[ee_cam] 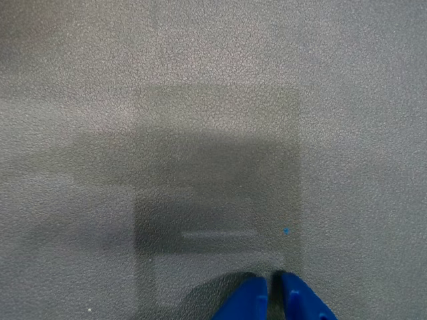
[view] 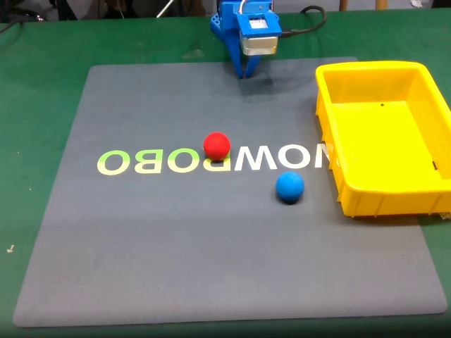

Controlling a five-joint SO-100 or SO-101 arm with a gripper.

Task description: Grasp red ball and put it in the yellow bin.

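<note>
The gripper (view: 244, 72) hangs tip-down at the far edge of the grey mat (view: 141, 267), its blue fingers (ee_cam: 250, 303) pressed almost together with nothing between them. The red ball (view: 217, 146) sits mid-mat, nearer the camera, with the blue ball (view: 289, 187) to its right. To grasp well, the jaws should spread before descending squarely over the red ball, then carry it right to the yellow bin (view: 352, 204).

Open mat around the red ball

Bare mat (view: 176, 246) rings the red ball (view: 217, 146); blue ball (view: 289, 187) lies near, toward the bin (view: 352, 197), in the fixed view.
</note>
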